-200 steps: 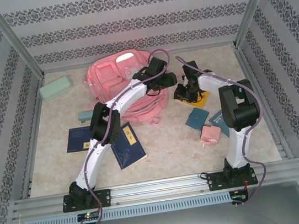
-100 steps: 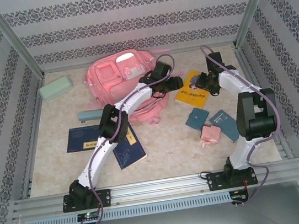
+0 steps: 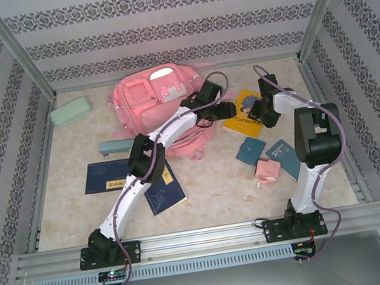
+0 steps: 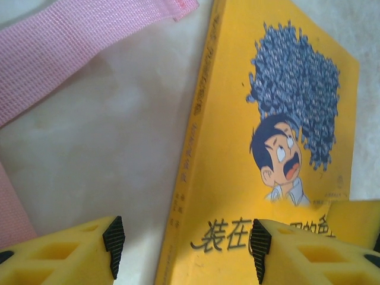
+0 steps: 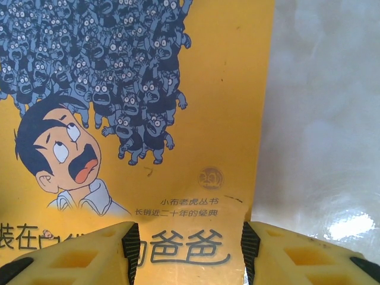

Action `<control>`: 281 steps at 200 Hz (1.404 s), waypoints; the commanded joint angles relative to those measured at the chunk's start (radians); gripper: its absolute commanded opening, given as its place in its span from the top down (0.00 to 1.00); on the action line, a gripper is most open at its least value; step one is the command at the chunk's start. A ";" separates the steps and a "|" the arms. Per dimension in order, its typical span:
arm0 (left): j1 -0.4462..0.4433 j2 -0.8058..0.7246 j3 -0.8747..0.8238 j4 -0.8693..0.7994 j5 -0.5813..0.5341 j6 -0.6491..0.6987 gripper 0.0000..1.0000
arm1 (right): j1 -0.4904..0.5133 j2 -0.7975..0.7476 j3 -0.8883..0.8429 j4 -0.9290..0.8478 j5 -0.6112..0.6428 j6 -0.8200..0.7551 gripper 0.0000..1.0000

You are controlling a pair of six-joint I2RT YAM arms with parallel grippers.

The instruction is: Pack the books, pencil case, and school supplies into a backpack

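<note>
Scanning left to right: pencil case point(image 3: 70, 114) and navy books point(image 3: 108, 177) lie outside the backpack point(image 3: 147, 100). My left gripper point(image 4: 185, 243) and right gripper point(image 5: 187, 249), jaws apart and empty, flank the yellow book point(image 4: 231, 154), which lies flat on the table point(image 3: 214, 185). Teal pads point(image 3: 250, 152) and pink block point(image 3: 267, 170) are unpacked, so nothing looks stowed yet.

book point(image 5: 178, 89): yellow cover, glossy coated paper, smooth.
table point(image 5: 332, 148): marbled beige top, polished, catching glare.
backpack point(image 3: 148, 99): soft pink cloth; strap point(image 4: 89, 41) coarse woven webbing.
left gripper point(image 4: 185, 243): matt yellow plastic fingers point(image 4: 53, 255), black ribbed pads point(image 4: 114, 240).
near-edge rail point(image 3: 203, 238): brushed metal.
walls point(image 3: 159, 26): matt printed paper look.
</note>
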State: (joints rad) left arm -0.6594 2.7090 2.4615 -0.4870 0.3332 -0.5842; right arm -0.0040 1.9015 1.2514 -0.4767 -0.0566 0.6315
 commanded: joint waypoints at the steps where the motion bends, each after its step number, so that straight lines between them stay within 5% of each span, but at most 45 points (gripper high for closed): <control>1: -0.038 0.044 0.009 -0.126 0.045 0.028 0.39 | -0.002 0.027 -0.009 -0.041 0.024 0.045 0.49; 78: -0.053 0.053 0.010 -0.195 0.065 0.062 0.41 | -0.006 -0.085 -0.039 -0.042 0.061 -0.003 0.45; 163: -0.068 0.082 0.030 -0.307 -0.059 0.078 0.42 | 0.010 0.043 -0.041 0.020 -0.078 0.003 0.46; 233: -0.071 0.040 0.004 -0.080 0.423 -0.022 0.45 | 0.027 0.039 -0.037 0.069 -0.172 -0.009 0.47; 281: -0.064 -0.109 -0.181 0.214 0.571 -0.165 0.46 | 0.027 0.029 -0.051 0.073 -0.174 -0.011 0.48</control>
State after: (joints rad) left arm -0.6415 2.6572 2.3493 -0.4606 0.5869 -0.6235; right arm -0.0055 1.9083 1.2144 -0.4438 -0.1097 0.6224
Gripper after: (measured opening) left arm 0.544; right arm 0.526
